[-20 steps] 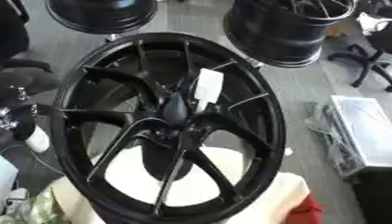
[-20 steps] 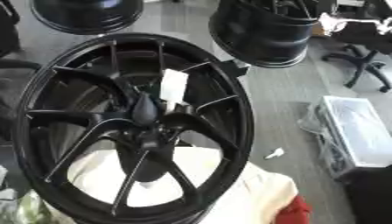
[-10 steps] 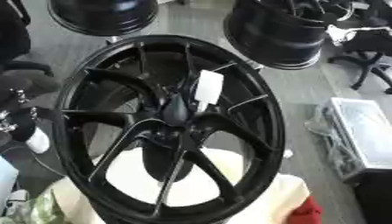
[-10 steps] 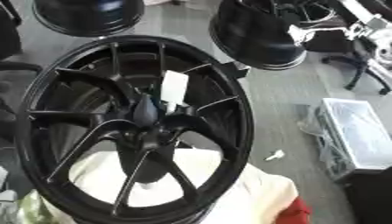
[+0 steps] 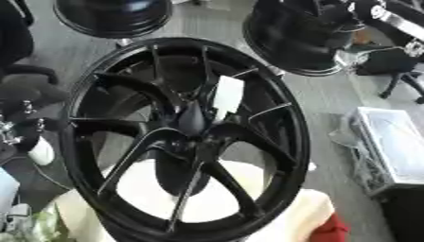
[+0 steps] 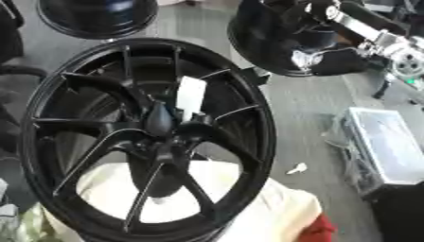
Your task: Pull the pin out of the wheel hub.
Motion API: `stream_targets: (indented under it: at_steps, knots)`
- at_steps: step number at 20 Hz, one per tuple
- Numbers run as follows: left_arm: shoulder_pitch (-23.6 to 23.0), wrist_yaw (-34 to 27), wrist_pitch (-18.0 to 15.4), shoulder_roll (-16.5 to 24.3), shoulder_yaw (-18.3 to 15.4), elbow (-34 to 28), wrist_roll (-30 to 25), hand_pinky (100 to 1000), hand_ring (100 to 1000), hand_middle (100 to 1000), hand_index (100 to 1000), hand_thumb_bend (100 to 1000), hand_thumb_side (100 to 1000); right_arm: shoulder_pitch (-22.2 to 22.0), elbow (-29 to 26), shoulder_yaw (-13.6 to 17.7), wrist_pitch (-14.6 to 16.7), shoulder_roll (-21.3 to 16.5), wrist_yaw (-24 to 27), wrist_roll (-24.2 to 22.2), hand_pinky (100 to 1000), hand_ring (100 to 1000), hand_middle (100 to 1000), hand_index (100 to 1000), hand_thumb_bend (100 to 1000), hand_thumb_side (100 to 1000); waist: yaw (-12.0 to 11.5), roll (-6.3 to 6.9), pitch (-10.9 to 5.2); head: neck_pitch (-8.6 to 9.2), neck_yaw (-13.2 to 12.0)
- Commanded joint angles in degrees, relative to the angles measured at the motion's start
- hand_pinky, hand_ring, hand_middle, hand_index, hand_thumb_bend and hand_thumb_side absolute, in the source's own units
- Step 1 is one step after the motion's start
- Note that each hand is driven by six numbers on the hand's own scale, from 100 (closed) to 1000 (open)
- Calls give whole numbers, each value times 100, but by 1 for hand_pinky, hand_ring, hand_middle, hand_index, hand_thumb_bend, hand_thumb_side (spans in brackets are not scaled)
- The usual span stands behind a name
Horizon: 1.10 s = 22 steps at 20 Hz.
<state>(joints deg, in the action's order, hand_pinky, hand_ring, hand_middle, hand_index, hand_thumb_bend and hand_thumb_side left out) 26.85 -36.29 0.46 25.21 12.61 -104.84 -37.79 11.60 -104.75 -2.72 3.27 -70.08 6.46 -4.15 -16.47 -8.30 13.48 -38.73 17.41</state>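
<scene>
1. Black and glossy, the wheel hub fills the middle of the frame. It leans on a cream cloth at the bottom.
2. At its centre stands the pin, a dark cone where the spokes meet, just left of a white tag. It is still seated; nothing touches it.
3. What has changed: over the last second the right arm has swung in from the upper right corner, where only a sliver of it showed before.
4. The right hand shows as a pale shape against another dark wheel behind. Whether it is spread or closed cannot be told, and it is well apart from the pin.
5. A dark form with silver studs at the left edge may be the left hand; its state cannot be told either.
6. So the reach looks only begun: the hand must come down and left to the centre before any pull.
</scene>
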Motion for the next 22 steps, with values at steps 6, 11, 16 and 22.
stream_targets:
  at_steps: [6,11,16,22]
  knots:
    - [116,6,2,84,31,-43,-54,779,963,839,834,109,695,392,-115,-361,-344,-405,-77,-592,859,798,799,868,100,424,-50,6,-157,-59,44]
    - [126,-8,22,72,51,-30,-69,778,964,839,833,109,693,711,-173,-605,-536,-370,-290,-772,861,801,798,865,100,436,-80,-3,-184,-82,66]
    - [134,-33,32,80,58,-34,-75,778,965,839,833,107,689,1002,-158,-849,-668,-265,-424,-1092,861,804,798,863,100,467,-72,-8,-200,-135,86]
    - [117,-56,25,110,62,-34,-83,778,966,840,833,104,687,1326,-133,-1031,-861,-143,-652,-1387,866,812,799,864,100,447,-25,-4,-234,-166,21]
